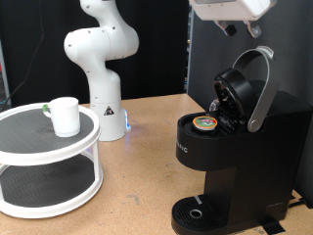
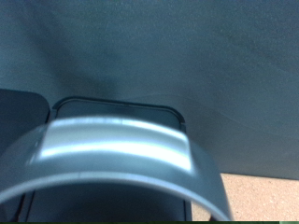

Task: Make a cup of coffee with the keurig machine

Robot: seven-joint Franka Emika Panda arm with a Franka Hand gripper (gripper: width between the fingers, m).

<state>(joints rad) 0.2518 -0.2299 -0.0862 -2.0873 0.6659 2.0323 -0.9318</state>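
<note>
The keurig machine (image 1: 230,147) stands at the exterior view's right with its lid raised. A coffee pod (image 1: 205,123) with a colourful top sits in the open chamber. The silver-grey handle band (image 1: 262,88) is swung up. My gripper (image 1: 233,27) hangs just above the top of that handle, mostly cut off by the exterior view's top edge. The wrist view shows the handle band (image 2: 117,149) very close and blurred, with none of my fingers in sight. The white cup (image 1: 66,116) stands on the upper tier of a round white shelf at the left.
The two-tier round shelf (image 1: 29,157) fills the exterior view's lower left. A small green bit shows on the cup's handle. The white arm's base (image 1: 103,98) stands behind the shelf. The machine's round drip base (image 1: 199,212) holds nothing.
</note>
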